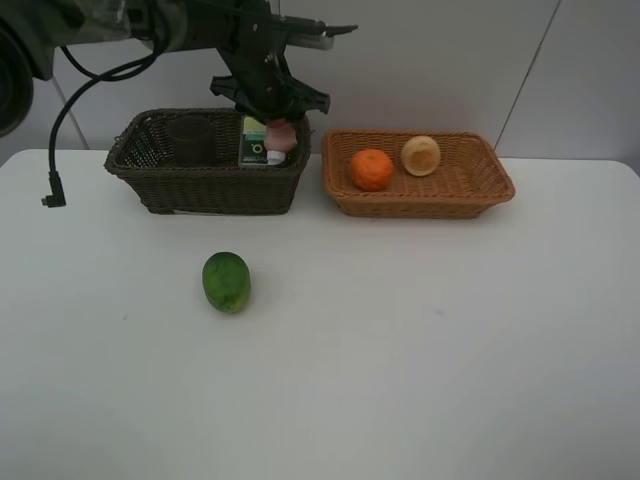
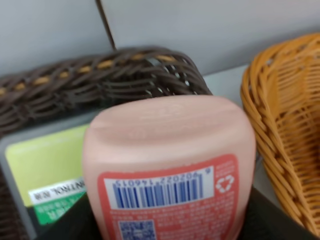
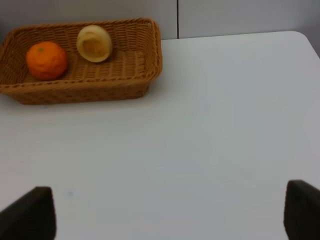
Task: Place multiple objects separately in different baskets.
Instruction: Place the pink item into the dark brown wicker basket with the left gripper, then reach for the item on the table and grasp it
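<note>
- Table [image 1: 420,360] carrying both baskets along its back edge.
- Dark basket [image 1: 205,185] sitting back left, holding the cup [image 1: 190,138] and green-labelled box [image 1: 254,142].
- Tan basket [image 1: 420,195] sitting just right of it, holding the orange [image 1: 371,169] and peach [image 1: 421,155].
- Left gripper [image 1: 278,128] clamping the pink bottle [image 2: 170,165] over the dark basket's right end.
- Right gripper [image 3: 170,212] hanging over bare table, fingers wide apart, holding nothing.
- Green fruit [image 1: 226,282] lying left of centre, nearer the table's front than the dark basket.

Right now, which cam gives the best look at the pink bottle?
Left wrist: the pink bottle fills the frame, barcode label readable, held between the left gripper's dark fingers over the dark basket. Exterior high shows only a small pink patch under the arm at that basket's right end. Right wrist doesn't show it at all.
</note>
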Controlling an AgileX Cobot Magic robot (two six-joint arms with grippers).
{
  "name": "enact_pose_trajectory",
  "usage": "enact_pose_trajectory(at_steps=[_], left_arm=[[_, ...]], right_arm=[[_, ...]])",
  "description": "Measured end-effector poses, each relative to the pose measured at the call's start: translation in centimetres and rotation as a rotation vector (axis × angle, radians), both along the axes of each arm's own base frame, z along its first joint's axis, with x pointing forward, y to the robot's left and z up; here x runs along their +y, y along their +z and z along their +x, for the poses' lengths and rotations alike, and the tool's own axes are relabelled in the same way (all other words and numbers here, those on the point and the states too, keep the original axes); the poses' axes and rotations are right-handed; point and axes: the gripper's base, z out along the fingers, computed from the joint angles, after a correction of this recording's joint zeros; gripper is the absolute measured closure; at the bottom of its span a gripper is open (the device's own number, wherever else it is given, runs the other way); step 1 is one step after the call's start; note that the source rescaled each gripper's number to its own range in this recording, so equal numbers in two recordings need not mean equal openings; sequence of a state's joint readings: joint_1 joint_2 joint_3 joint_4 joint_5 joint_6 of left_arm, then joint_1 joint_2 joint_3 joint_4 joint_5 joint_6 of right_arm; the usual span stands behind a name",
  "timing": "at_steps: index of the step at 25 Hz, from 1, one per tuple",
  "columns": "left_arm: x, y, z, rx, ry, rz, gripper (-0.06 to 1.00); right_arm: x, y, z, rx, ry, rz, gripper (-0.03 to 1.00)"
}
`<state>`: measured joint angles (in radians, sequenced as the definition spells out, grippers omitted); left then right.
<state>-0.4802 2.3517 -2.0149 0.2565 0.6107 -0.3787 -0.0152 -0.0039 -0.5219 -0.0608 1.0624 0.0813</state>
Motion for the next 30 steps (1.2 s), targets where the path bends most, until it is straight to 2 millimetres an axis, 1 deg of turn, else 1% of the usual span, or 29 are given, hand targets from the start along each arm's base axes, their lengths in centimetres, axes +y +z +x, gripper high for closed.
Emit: enact_pose_trajectory(at_steps=[5,6,8,9,10,12,15,18,20,25,28,30], left_arm=[[0.0,-0.1,-0.2,0.024,-0.034,0.02,0.24],[0.0,-0.2,-0.3,0.032,-0.04,0.028,0.21],[0.0,-0.2,-0.3,0.04,-0.047,0.039,0.09],[0.1,-0.2,-0.4,0.048,-0.047,0.045,0.04],[0.2,-0.2,-0.5,0.057,-0.044,0.05,0.01],[0.2,0.1,-0.7,0.065,-0.046,0.056,-0.02],[0.2,1.1,-1.1,0.066,-0.071,0.068,-0.02],[0.0,2.3,-2.0,0.097,-0.137,0.118,-0.02],[-0.2,2.6,-2.9,0.147,-0.209,0.175,-0.02],[-1.1,2.3,-5.7,0.331,-0.446,0.345,-0.02],[-1.5,3.1,-7.1,0.39,-0.568,0.417,-0.02],[-1.8,4.0,-7.6,0.38,-0.615,0.44,-0.02]], right_arm=[[0.0,0.0,0.0,0.0,0.0,0.0,0.0],[0.0,0.0,0.0,0.0,0.0,0.0,0.0],[0.0,0.0,0.0,0.0,0.0,0.0,0.0],[0.0,0.0,0.0,0.0,0.0,0.0,0.0],[0.0,0.0,0.0,0.0,0.0,0.0,0.0],[0.0,0.0,0.0,0.0,0.0,0.0,0.0],[0.0,0.0,0.0,0.0,0.0,0.0,0.0],[0.0,0.0,0.0,0.0,0.0,0.0,0.0],[0.0,0.0,0.0,0.0,0.0,0.0,0.0],[0.0,0.0,0.0,0.0,0.0,0.0,0.0],[0.0,0.0,0.0,0.0,0.0,0.0,0.0],[0.0,0.0,0.0,0.0,0.0,0.0,0.0]])
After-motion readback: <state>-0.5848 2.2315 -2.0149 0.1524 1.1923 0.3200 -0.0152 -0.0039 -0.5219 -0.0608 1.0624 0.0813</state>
